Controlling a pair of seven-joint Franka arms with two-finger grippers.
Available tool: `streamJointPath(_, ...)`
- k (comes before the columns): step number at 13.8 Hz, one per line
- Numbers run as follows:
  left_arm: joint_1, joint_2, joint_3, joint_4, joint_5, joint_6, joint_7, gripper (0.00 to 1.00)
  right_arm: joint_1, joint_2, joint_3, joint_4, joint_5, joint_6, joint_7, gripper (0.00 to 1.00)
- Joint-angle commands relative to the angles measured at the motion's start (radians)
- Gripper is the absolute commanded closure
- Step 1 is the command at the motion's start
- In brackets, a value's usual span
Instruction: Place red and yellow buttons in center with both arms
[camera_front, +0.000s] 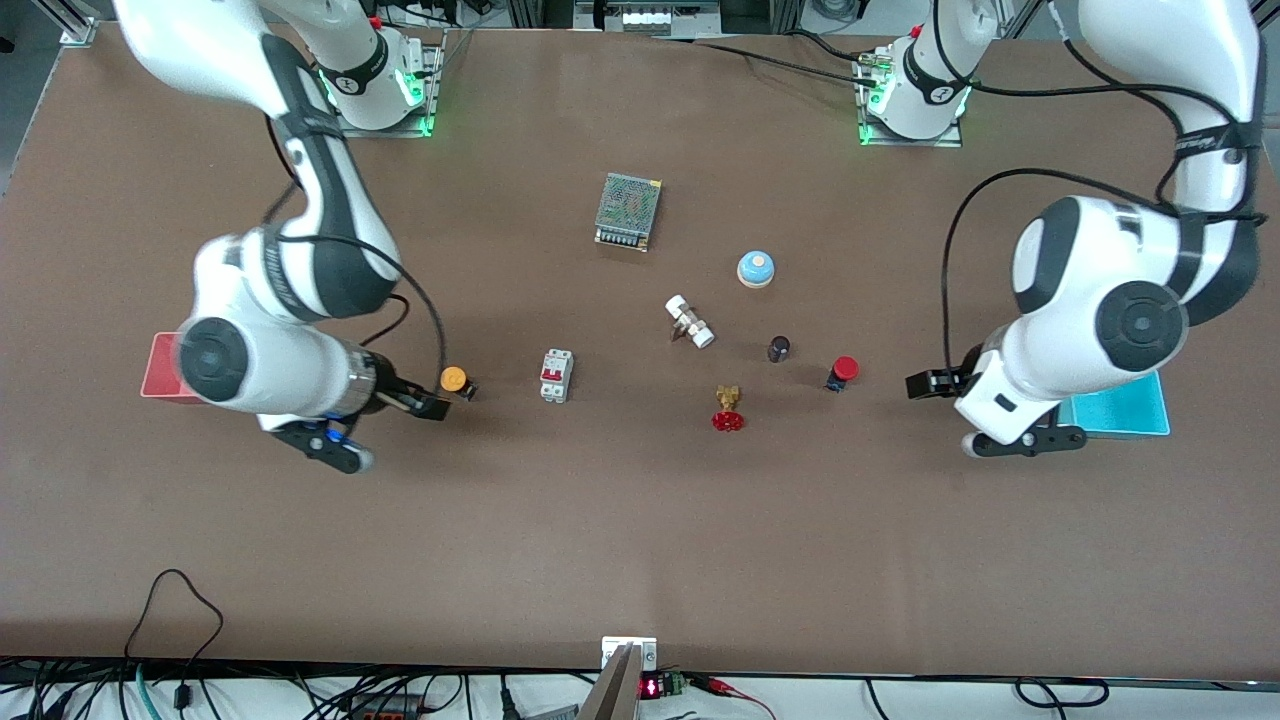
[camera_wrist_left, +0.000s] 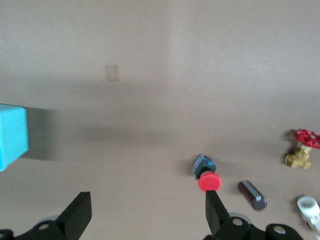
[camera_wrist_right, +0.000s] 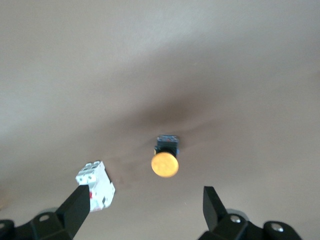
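Note:
The yellow button (camera_front: 455, 379) lies on the brown tabletop toward the right arm's end, beside the circuit breaker. My right gripper (camera_front: 430, 402) is open, just short of the button on the right arm's side. In the right wrist view the button (camera_wrist_right: 165, 164) is ahead of the open right gripper (camera_wrist_right: 145, 202), not between the fingers. The red button (camera_front: 844, 371) lies toward the left arm's end. My left gripper (camera_front: 928, 383) is open, a short way from it. In the left wrist view the red button (camera_wrist_left: 208, 181) sits just ahead of one fingertip of the left gripper (camera_wrist_left: 146, 205).
A white circuit breaker (camera_front: 556, 376), a brass valve with red handwheel (camera_front: 728, 408), a dark cylinder (camera_front: 779, 348), a white fuse holder (camera_front: 690, 321), a blue bell (camera_front: 756, 268) and a metal power supply (camera_front: 628, 211) lie mid-table. A red bin (camera_front: 160, 370) and a cyan bin (camera_front: 1125, 408) sit under the arms.

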Motion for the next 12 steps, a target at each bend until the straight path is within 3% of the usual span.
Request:
streamJointPath(1, 0.008, -0.008, -0.002, 0.134, 0.055, -0.154, 0.061, 0.0, -0.054, -0.087, 0.004, 0.009, 0.006, -0.068, -0.065, 0.0)
streamJointPath(4, 0.031, -0.034, -0.002, 0.203, 0.055, -0.297, 0.195, 0.0, -0.137, -0.115, -0.002, 0.009, 0.006, -0.074, -0.177, 0.0)
streamJointPath(7, 0.154, -0.095, -0.021, 0.215, 0.008, -0.301, 0.332, 0.0, -0.159, -0.159, -0.023, 0.011, -0.043, -0.135, -0.251, 0.0)
streamJointPath(9, 0.157, -0.161, -0.004, 0.17, -0.058, -0.298, 0.398, 0.0, -0.16, -0.205, -0.024, 0.015, -0.162, -0.154, -0.354, 0.0)
streamJointPath(10, 0.156, -0.216, 0.005, 0.103, -0.063, -0.285, 0.388, 0.0, -0.172, -0.246, -0.024, 0.011, -0.207, -0.163, -0.452, 0.0)
streamJointPath(12, 0.146, -0.307, 0.009, -0.002, -0.056, -0.203, 0.385, 0.0, -0.246, -0.311, -0.014, -0.029, -0.217, -0.186, -0.591, 0.0)
